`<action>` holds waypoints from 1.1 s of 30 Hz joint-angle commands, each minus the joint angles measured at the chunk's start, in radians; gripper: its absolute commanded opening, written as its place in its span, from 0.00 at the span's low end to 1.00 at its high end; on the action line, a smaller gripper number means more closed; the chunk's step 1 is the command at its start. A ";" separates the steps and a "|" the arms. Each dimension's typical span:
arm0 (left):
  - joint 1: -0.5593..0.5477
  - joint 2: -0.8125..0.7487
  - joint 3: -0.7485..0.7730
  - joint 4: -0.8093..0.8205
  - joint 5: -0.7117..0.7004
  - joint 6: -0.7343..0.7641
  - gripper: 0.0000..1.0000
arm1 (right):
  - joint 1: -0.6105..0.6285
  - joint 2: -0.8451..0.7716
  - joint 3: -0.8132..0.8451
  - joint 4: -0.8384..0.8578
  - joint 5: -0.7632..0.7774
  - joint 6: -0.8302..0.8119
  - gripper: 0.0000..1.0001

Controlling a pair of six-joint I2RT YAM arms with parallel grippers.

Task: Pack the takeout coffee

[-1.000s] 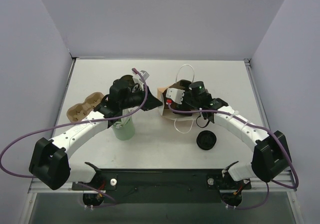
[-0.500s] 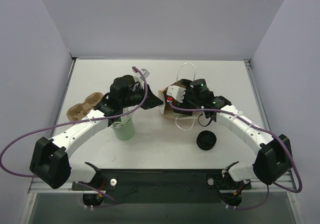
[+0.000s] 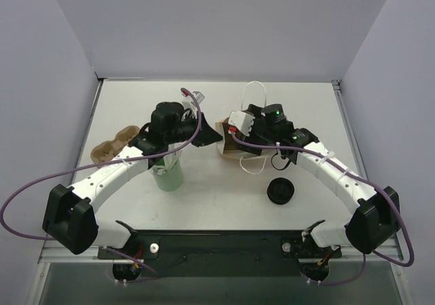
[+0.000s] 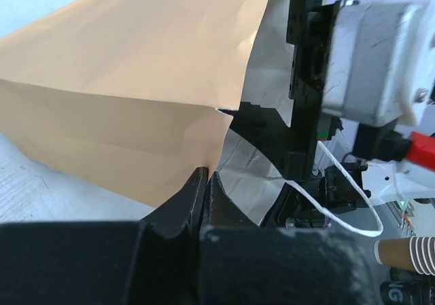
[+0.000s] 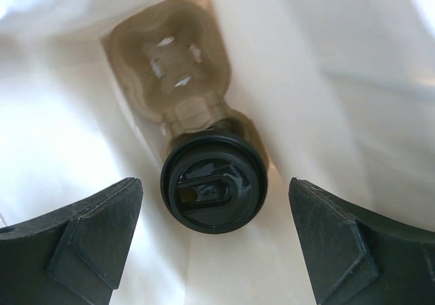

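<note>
A small round black cup [image 3: 280, 191], dark inside, stands on the table to the right of the bag, apart from both grippers. A brown paper bag [image 3: 220, 128] with a white lining [image 4: 258, 169] stands mid-table. My left gripper [image 3: 209, 136] is shut on the bag's rim [image 4: 204, 174]. My right gripper [image 3: 233, 136] is open inside the bag's mouth and looks down into it [image 5: 214, 183]. Inside the bag a black lidded cup [image 5: 213, 189] sits in a brown pulp carrier [image 5: 178, 67], between my open fingers but below them.
A tall green cup [image 3: 168, 176] stands under my left forearm. A second brown pulp carrier [image 3: 112, 147] lies at the left. The bag's white cord handles [image 3: 254, 90] stick up at the far side and droop at the near side.
My right wrist has moved a little upward above the bag. My left gripper has kept its hold on the rim and shifted slightly. The small black cup has not moved.
</note>
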 commanded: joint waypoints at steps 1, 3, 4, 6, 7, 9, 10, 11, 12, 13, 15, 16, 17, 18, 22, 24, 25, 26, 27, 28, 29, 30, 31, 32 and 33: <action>-0.005 0.010 0.072 -0.021 -0.010 -0.019 0.00 | -0.009 -0.055 0.065 -0.004 -0.036 0.058 0.91; -0.005 0.012 0.078 -0.022 -0.013 -0.023 0.00 | -0.012 -0.059 0.074 -0.004 -0.046 0.075 0.89; -0.005 0.012 0.080 -0.058 -0.016 -0.025 0.00 | -0.012 -0.067 0.078 -0.007 -0.052 0.079 0.89; -0.005 0.014 0.086 -0.066 -0.022 -0.028 0.00 | -0.012 -0.072 0.087 -0.014 -0.069 0.090 0.86; -0.005 0.014 0.093 -0.074 -0.025 -0.030 0.00 | -0.012 -0.081 0.090 -0.024 -0.075 0.093 0.85; -0.003 0.017 0.104 -0.084 -0.030 -0.034 0.00 | -0.012 -0.089 0.097 -0.028 -0.092 0.105 0.84; -0.003 0.020 0.113 -0.095 -0.033 -0.034 0.00 | -0.011 -0.098 0.102 -0.030 -0.095 0.122 0.83; -0.003 0.021 0.116 -0.100 -0.036 -0.040 0.00 | -0.014 -0.102 0.104 -0.030 -0.102 0.134 0.82; -0.003 0.021 0.123 -0.104 -0.039 -0.042 0.00 | -0.014 -0.108 0.108 -0.031 -0.110 0.145 0.82; -0.003 0.024 0.126 -0.113 -0.043 -0.045 0.00 | -0.014 -0.115 0.119 -0.030 -0.113 0.165 0.81; -0.003 0.030 0.141 -0.123 -0.046 -0.054 0.00 | -0.014 -0.116 0.134 -0.031 -0.115 0.193 0.80; -0.003 0.032 0.144 -0.123 -0.043 -0.059 0.00 | -0.014 -0.119 0.150 -0.034 -0.130 0.203 0.80; -0.003 0.036 0.153 -0.123 -0.043 -0.068 0.00 | -0.014 -0.121 0.154 -0.037 -0.136 0.217 0.80; -0.003 0.038 0.156 -0.124 -0.043 -0.072 0.00 | -0.014 -0.121 0.159 -0.044 -0.139 0.226 0.80; 0.000 0.049 0.195 -0.153 -0.050 -0.082 0.00 | -0.014 -0.125 0.180 -0.076 -0.153 0.242 0.75; 0.001 0.053 0.222 -0.172 -0.063 -0.077 0.00 | -0.014 -0.130 0.185 -0.077 -0.170 0.260 0.73; 0.003 0.055 0.227 -0.181 -0.066 -0.073 0.00 | -0.014 -0.133 0.188 -0.077 -0.174 0.265 0.72; 0.007 0.058 0.231 -0.184 -0.071 -0.071 0.00 | -0.014 -0.135 0.196 -0.077 -0.184 0.274 0.72; 0.009 0.061 0.245 -0.189 -0.074 -0.069 0.00 | -0.014 -0.136 0.200 -0.077 -0.190 0.286 0.71; 0.012 0.064 0.250 -0.198 -0.076 -0.068 0.00 | -0.014 -0.139 0.206 -0.076 -0.196 0.296 0.70; 0.015 0.072 0.256 -0.203 -0.077 -0.068 0.02 | -0.014 -0.141 0.222 -0.076 -0.204 0.300 0.71; 0.017 0.075 0.261 -0.206 -0.080 -0.068 0.03 | -0.014 -0.144 0.228 -0.074 -0.214 0.315 0.71; 0.018 0.076 0.265 -0.209 -0.082 -0.065 0.04 | -0.012 -0.148 0.236 -0.068 -0.214 0.329 0.71; 0.020 0.082 0.267 -0.210 -0.083 -0.065 0.06 | -0.012 -0.150 0.243 -0.064 -0.213 0.341 0.71; 0.021 0.086 0.267 -0.210 -0.083 -0.066 0.08 | -0.012 -0.148 0.263 -0.060 -0.210 0.355 0.70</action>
